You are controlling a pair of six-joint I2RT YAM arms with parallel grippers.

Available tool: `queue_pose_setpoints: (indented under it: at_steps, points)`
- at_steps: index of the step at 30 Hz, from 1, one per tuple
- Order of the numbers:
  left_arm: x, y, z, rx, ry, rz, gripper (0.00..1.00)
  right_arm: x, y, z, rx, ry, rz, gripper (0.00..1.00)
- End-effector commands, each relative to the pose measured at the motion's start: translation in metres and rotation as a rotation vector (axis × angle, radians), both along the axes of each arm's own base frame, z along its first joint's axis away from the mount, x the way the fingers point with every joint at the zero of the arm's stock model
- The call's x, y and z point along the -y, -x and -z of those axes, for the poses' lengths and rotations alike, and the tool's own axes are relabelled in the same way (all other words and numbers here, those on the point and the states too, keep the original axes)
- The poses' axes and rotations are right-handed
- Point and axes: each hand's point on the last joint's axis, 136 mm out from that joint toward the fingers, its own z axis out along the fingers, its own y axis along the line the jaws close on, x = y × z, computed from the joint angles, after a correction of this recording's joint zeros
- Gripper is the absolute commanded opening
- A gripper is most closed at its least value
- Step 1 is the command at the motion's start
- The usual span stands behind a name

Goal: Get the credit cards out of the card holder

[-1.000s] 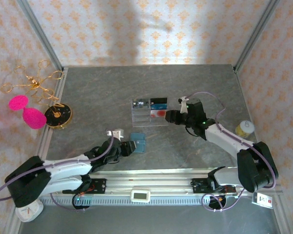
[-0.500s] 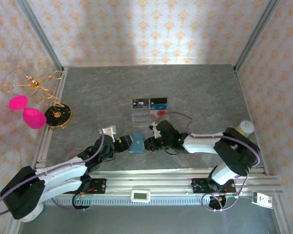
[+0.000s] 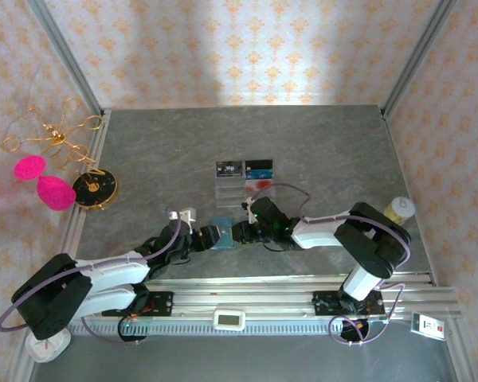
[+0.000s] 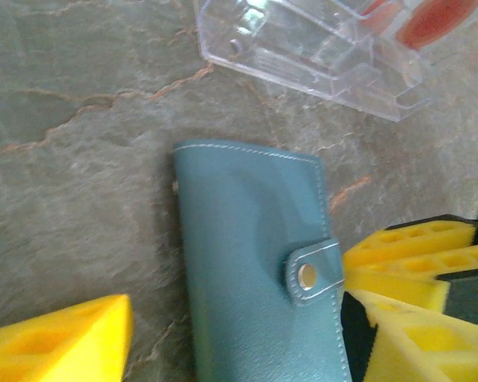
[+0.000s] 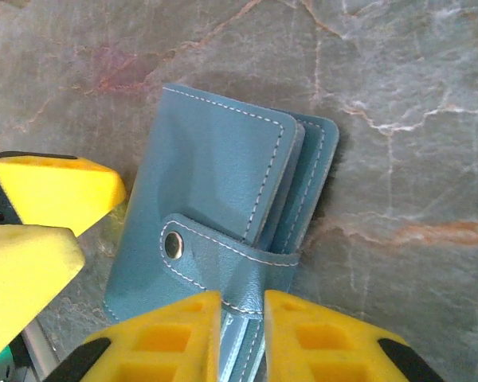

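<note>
A grey, marble-veined table [image 3: 327,143] is carrying the scene inside walls of patterned paper. The card holder [image 3: 222,235] is lying flat near the table's 6 o'clock edge. It is folded shut, with its snap strap [image 5: 223,251] fastened across the free edge.

In the overhead view the two arms are meeting over it from opposite sides. The left gripper [image 4: 239,310] is arriving from 9 o'clock and the right gripper [image 5: 243,306] from 3 o'clock, both equally close.

In the left wrist view the holder's long axis is running from 12 to 6 o'clock. The left jaws are standing wide apart astride it and are gripping nothing.

In the right wrist view the right jaws are narrowed to a slit at 6 o'clock. The strap-side edge of the holder is sitting between them and appears to be pinched.

The clear tray [image 3: 223,189] is resting at 1 o'clock from the holder, well apart, with credit cards [image 3: 229,169] showing in it. Whether any cards are remaining inside the closed holder cannot be told.

The next move probably depends on releasing the strap while one gripper is pinning the spine.
</note>
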Motion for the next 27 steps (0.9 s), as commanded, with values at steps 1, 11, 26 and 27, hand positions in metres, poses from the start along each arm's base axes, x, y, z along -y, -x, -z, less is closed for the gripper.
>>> queue_pose_setpoints:
  at_steps: [1, 11, 26, 27]
  points:
    - [0.009, 0.002, -0.001, 0.000, 0.061, 0.034, 0.66, -0.011, -0.004, -0.006, 0.012, -0.053, 0.002, 0.18]
    - [0.037, 0.011, -0.033, 0.042, 0.300, 0.078, 0.45, -0.015, -0.003, -0.001, -0.024, -0.091, 0.016, 0.15]
    - [0.025, 0.005, -0.024, 0.053, 0.194, 0.012, 0.55, -0.021, 0.001, -0.003, -0.051, -0.131, 0.006, 0.15]
    - [0.017, 0.004, -0.014, 0.023, 0.149, -0.026, 0.55, -0.019, 0.000, -0.001, -0.055, -0.122, 0.017, 0.15]
